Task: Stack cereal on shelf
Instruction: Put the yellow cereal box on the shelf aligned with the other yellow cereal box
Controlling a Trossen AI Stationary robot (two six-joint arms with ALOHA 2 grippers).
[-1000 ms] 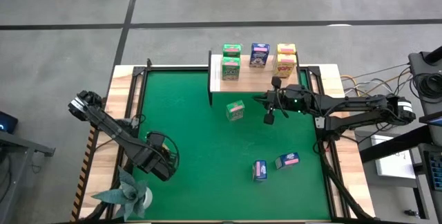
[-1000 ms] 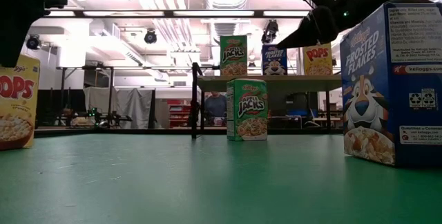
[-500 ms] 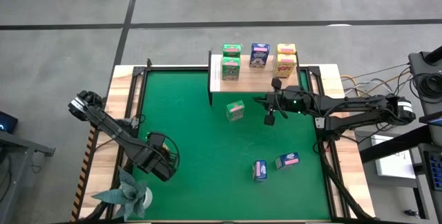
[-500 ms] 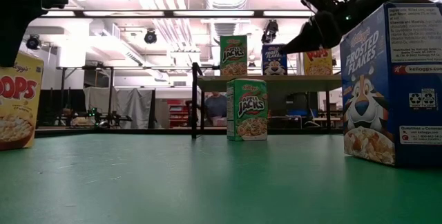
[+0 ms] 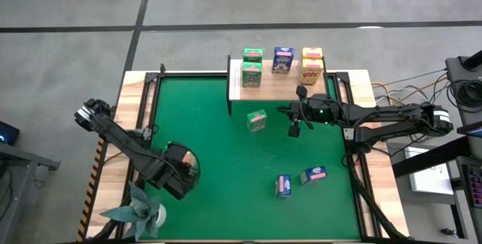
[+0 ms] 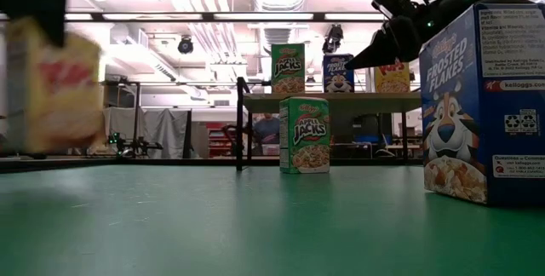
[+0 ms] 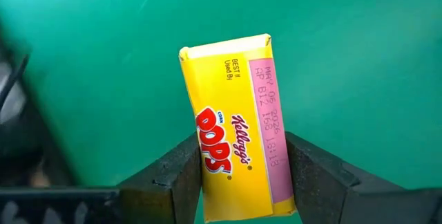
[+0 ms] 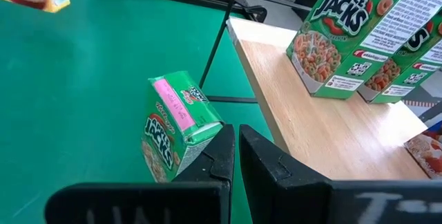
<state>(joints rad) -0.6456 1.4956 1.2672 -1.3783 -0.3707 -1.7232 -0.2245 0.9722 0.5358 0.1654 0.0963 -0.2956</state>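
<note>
Five boxes on shelf (image 5: 235, 86), four left: left gripper (image 7: 243, 175) grasping yellow Pops box (image 7: 238, 124), right gripper (image 8: 235, 156) clenched empty near loose Apple Jacks box (image 5: 257, 120).

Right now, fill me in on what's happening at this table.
The left gripper has its fingers against both sides of a yellow Corn Pops box near the green mat's left front. The right gripper is shut and empty, hovering by a loose Apple Jacks box in front of the shelf. The shelf already holds several boxes; two blue boxes wait on the mat.
</note>
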